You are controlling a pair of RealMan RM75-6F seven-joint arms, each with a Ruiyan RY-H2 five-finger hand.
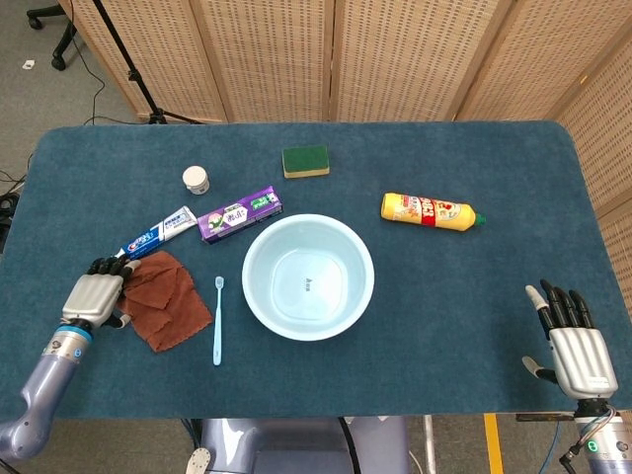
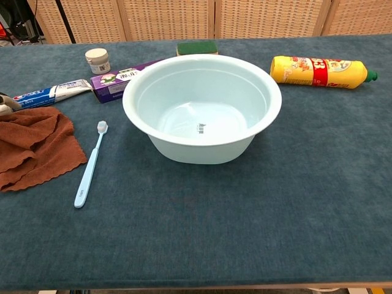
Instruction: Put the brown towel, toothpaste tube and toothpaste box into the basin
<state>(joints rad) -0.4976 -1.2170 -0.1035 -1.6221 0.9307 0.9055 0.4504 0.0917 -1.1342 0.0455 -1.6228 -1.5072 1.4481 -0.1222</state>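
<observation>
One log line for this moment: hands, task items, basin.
left hand: at brown towel edge | right hand: open, idle | toothpaste tube, toothpaste box: on table | basin: empty

Only the toothbrush point(image 1: 217, 319) lies between brown towel point(image 1: 163, 299) and basin point(image 1: 365, 296), with bare cloth around.

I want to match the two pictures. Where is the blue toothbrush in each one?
Head view: the toothbrush lies left of the basin, just right of the brown towel.
Chest view: the toothbrush lies lower left, between the towel and the basin.
Shared landmark: the basin.
</observation>
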